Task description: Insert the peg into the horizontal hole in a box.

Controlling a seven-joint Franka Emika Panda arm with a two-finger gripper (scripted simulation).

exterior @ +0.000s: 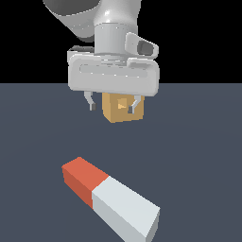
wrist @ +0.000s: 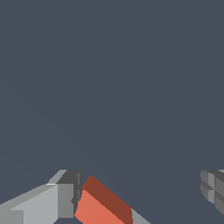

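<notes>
**Open claw hangs above the floor, peg lying free in front**

Gripper [exterior: 114,105] fingers are spread wide apart with nothing held between them, as the wrist view [wrist: 140,192] makes plain: one fingertip [wrist: 65,194] sits at one edge of that picture and the other at the opposite edge, with floor and part of the peg showing between. In the exterior view the pale grey hand hangs in the upper middle of the scene, its two short dark-tipped fingers pointing downward.

Behind the fingers, farther from the camera, stands the tan-orange box [exterior: 115,113], resting on the dark blue-grey floor [exterior: 198,142]. A small light tan square hole [exterior: 122,105] shows in the box face turned toward the camera, just left of one finger. Whether the fingers touch the box cannot be told from this angle.

Near the camera, well apart from the box, the peg [exterior: 111,197] lies flat on the floor. It runs diagonally: its red end points toward the exterior view's left and farther away, its longer white part toward the right and nearer. The wrist view catches only the red end [wrist: 103,205] and a bit of the white part beside one fingertip.
</notes>
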